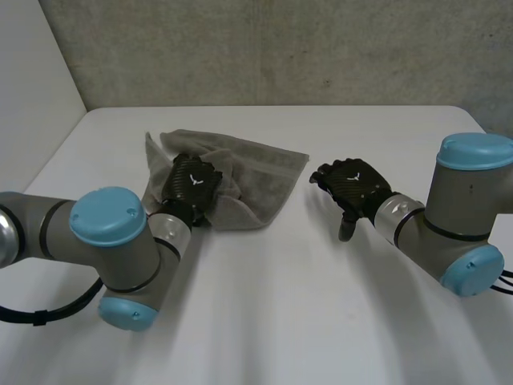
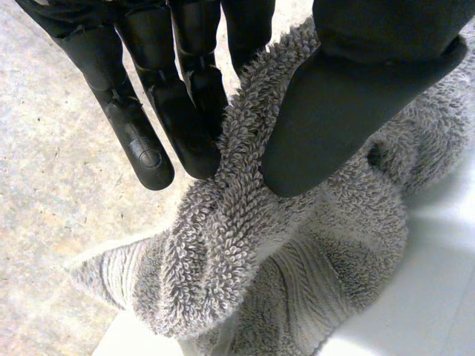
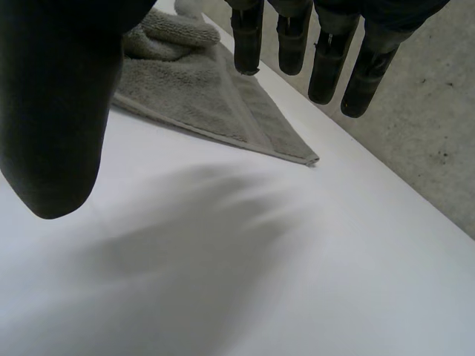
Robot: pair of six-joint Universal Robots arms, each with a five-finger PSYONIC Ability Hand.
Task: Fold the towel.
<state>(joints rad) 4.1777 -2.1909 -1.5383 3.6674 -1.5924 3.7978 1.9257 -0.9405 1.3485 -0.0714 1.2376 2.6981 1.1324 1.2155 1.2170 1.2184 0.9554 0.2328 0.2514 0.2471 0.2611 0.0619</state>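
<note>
Grey towel (image 1: 260, 178) bunched at far left of white table (image 1: 280, 313), left hand (image 1: 191, 183) on its middle pinching a raised fold between fingers and thumb, right hand (image 1: 353, 186) slack and empty, just right of it.

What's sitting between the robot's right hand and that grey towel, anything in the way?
Nothing visible. Only bare white table lies between the right hand, open and empty, and the nearest corner of the towel. The left hand is on the towel, pinching a ridge of it between fingers and thumb.
</note>
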